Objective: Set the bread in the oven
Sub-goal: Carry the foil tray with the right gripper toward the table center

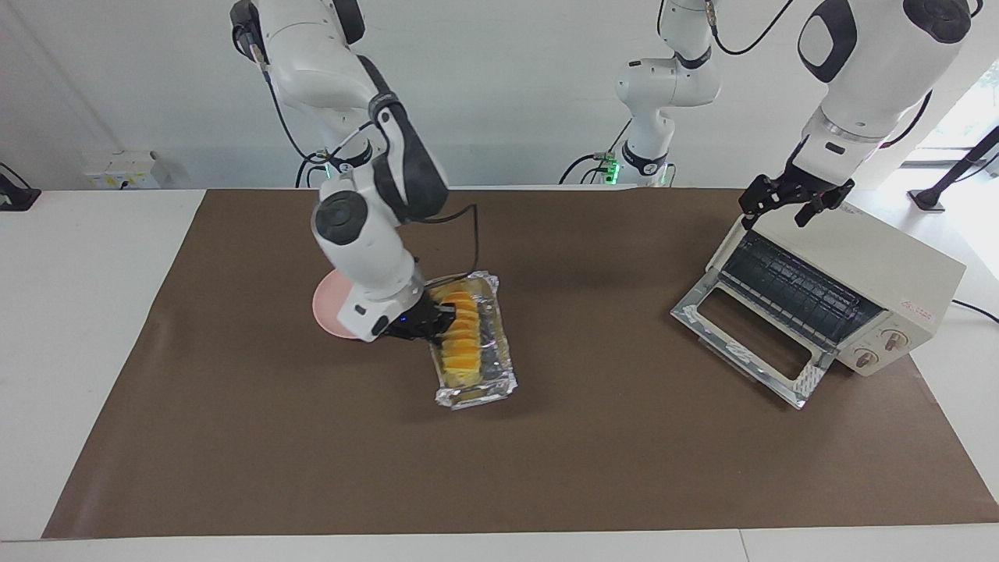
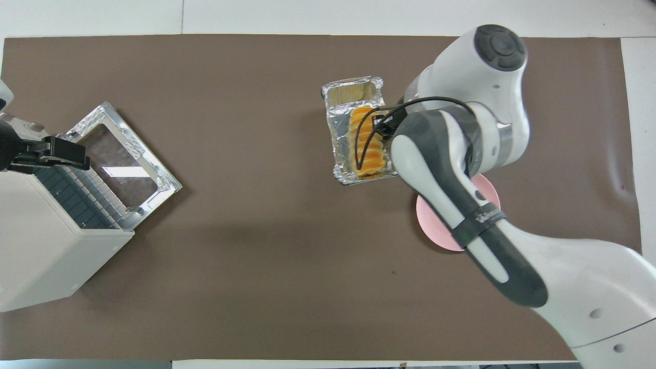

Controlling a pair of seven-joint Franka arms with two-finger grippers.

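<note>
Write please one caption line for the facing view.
Right gripper carries the foil tray with bread toward the open oven; left gripper waits above it.

R arm reaches out from its base, elbow high, forearm angled down, wrist bent low; right gripper [image 1: 439,324] tips closed, clamped on the tray's side wall. L arm waits, forearm near vertical, wrist pointing down; left gripper [image 1: 794,201] hangs w/ fingers [image 1: 753,204] spread wide, holding nothing.
</note>
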